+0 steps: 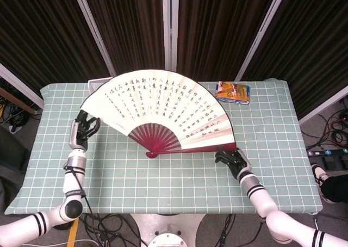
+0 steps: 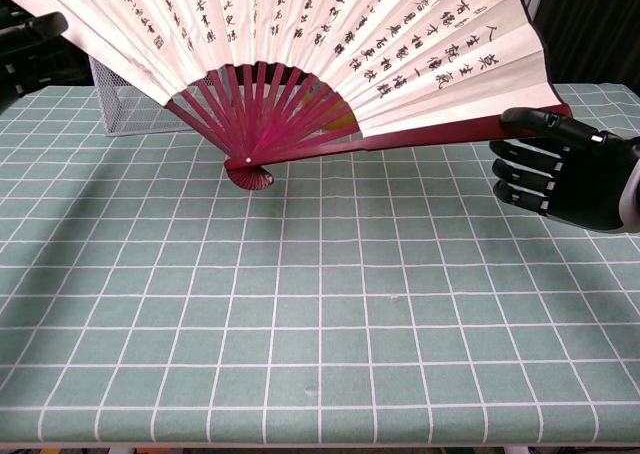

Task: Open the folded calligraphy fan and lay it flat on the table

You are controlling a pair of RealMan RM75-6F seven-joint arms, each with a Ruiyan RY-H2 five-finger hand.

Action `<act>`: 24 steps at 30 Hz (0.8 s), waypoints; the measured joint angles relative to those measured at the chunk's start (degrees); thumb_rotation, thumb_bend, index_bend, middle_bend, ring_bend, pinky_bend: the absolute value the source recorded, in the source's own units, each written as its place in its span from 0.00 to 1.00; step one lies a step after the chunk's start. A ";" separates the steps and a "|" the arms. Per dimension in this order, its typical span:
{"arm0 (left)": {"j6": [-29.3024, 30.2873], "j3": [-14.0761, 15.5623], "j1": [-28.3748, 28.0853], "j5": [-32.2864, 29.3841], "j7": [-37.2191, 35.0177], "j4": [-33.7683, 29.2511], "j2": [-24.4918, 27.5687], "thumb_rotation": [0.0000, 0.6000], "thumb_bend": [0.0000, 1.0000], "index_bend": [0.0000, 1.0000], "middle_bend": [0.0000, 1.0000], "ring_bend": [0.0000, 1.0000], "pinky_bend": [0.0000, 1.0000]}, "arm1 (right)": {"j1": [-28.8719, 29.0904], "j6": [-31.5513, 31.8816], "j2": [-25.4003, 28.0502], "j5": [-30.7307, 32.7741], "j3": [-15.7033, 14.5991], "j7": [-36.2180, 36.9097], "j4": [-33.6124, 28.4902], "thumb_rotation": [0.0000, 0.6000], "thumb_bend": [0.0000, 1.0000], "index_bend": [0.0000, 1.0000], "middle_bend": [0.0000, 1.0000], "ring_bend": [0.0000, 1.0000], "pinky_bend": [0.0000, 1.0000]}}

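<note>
The calligraphy fan (image 1: 163, 103) is spread wide open, with a white leaf of black characters and dark red ribs. In the chest view the fan (image 2: 300, 44) stands tilted up, its pivot low near the cloth. My right hand (image 1: 232, 160) is at the end of the fan's right guard rib. There the right hand (image 2: 565, 169) has its thumb lying along the rib and its fingers just below, holding that end. My left hand (image 1: 81, 131) is at the fan's left edge, fingers loose, holding nothing. Only part of the left hand (image 2: 28, 32) shows in the chest view.
A wire mesh basket (image 2: 120, 109) stands behind the fan's left half, partly hidden; in the head view the basket (image 1: 97, 84) peeks out at the back left. A colourful packet (image 1: 234, 92) lies at the back right. The table (image 1: 174, 181) wears a green checked cloth.
</note>
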 measured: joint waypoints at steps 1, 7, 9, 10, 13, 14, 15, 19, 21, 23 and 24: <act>0.87 0.01 0.05 0.55 0.99 0.87 -0.27 1.00 0.39 0.24 0.07 0.02 0.22 | 0.00 -0.27 0.17 0.22 0.03 -0.17 -0.11 1.00 0.47 0.94 0.69 0.58 0.61; 5.19 0.63 -0.21 5.15 5.48 7.53 -1.92 1.00 0.39 0.23 0.06 0.02 0.21 | 0.36 -1.24 0.83 2.35 -0.10 -1.00 -0.07 1.00 0.47 0.92 0.68 0.58 0.61; 6.36 0.42 -0.22 5.92 5.98 9.28 -2.54 1.00 0.39 0.23 0.06 0.02 0.21 | 0.49 -1.64 1.17 3.09 -0.16 -1.33 -0.23 1.00 0.47 0.92 0.68 0.58 0.61; 6.53 0.15 -0.20 6.09 6.08 9.89 -2.72 1.00 0.39 0.23 0.06 0.02 0.21 | 0.54 -1.83 1.37 3.46 -0.20 -1.51 -0.38 1.00 0.47 0.92 0.67 0.58 0.61; 6.28 -0.23 -0.16 6.36 6.28 10.76 -2.78 1.00 0.39 0.23 0.06 0.02 0.21 | 0.68 -2.25 1.86 4.26 -0.31 -2.01 -0.68 1.00 0.46 0.90 0.66 0.57 0.60; 6.17 -0.31 -0.14 6.55 6.33 11.13 -2.76 1.00 0.39 0.23 0.06 0.02 0.21 | 0.71 -2.36 2.03 4.37 -0.36 -2.19 -0.81 1.00 0.46 0.88 0.65 0.55 0.59; 6.04 -0.37 -0.10 6.78 6.36 11.39 -2.73 1.00 0.39 0.23 0.06 0.02 0.21 | 0.69 -2.50 2.21 4.39 -0.38 -2.31 -1.00 1.00 0.46 0.84 0.63 0.53 0.57; 5.80 -0.09 0.14 8.08 6.50 11.52 -2.45 1.00 0.39 0.23 0.06 0.02 0.20 | -0.29 -3.27 2.99 2.49 -0.03 -2.25 -2.16 1.00 0.43 0.45 0.39 0.32 0.37; 5.69 0.15 0.29 8.63 6.50 11.45 -2.32 1.00 0.39 0.23 0.06 0.02 0.20 | -1.17 -4.23 3.45 0.56 0.18 -1.97 -2.73 1.00 0.38 0.11 0.17 0.13 0.20; 5.60 0.30 0.41 9.08 6.52 11.40 -2.23 1.00 0.39 0.23 0.06 0.02 0.20 | -2.32 -6.49 4.39 -1.91 0.37 -1.61 -3.27 1.00 0.33 0.00 0.04 0.02 0.08; 5.55 0.36 0.45 9.24 6.53 11.39 -2.21 1.00 0.39 0.23 0.06 0.02 0.20 | -2.89 -7.65 4.89 -3.11 0.45 -1.44 -3.47 1.00 0.31 0.00 0.02 0.01 0.05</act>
